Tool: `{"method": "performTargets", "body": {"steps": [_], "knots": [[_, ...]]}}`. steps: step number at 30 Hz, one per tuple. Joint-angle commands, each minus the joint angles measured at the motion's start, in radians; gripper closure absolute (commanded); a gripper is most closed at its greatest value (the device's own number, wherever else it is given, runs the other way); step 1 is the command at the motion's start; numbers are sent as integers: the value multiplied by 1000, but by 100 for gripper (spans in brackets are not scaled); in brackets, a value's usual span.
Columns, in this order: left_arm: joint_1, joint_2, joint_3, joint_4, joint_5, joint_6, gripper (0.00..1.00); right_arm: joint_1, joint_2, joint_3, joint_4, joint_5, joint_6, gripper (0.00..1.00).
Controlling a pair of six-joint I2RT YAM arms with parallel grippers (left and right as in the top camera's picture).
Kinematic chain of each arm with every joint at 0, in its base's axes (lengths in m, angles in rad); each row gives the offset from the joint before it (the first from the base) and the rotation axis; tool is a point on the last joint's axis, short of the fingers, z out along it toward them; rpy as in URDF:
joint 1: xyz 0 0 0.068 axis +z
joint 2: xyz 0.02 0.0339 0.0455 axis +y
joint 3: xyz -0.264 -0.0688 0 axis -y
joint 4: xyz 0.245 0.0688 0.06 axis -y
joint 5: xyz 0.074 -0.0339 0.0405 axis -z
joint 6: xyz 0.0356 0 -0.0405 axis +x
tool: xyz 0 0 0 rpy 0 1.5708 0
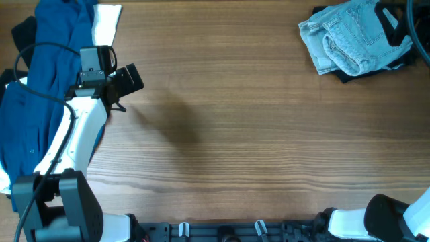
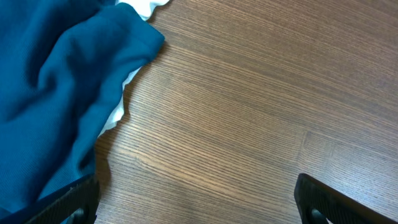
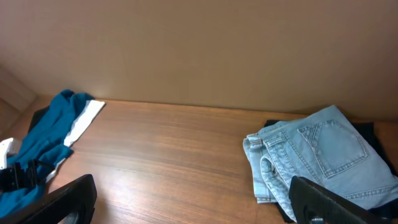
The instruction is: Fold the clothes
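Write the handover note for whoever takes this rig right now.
Left claw: open, empty, over the table beside the blue shirt.
Right claw: open, empty, high over the table.
Jeans: far right corner, in a compact bundle on a black garment.
Done: jeans look folded, though loosely.
Left: perhaps neaten the bundle; the shirt lies rumpled.

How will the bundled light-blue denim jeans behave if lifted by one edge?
Likely floppy: the light-blue denim jeans lie in soft, rumpled layers, so they would probably unfold and dangle. Stacked denim suggests fairly heavy. Pushed, they may drag the black garment underneath.
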Motion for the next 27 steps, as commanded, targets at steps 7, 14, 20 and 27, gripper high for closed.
{"method": "performTargets", "body": {"steps": [7, 14, 20, 27], "knots": [[3, 5, 0, 2, -13, 2, 0, 320, -257, -470, 439, 329, 3, 0], [3, 5, 0, 2, -13, 2, 0, 320, -783, -1365, 940, 303, 64, 0], [3, 5, 0, 2, -13, 2, 0, 332, -1205, -1962, 1286, 341, 164, 0], [3, 5, 0, 2, -13, 2, 0, 394, -1511, -2214, 1278, 478, 249, 0]]}}
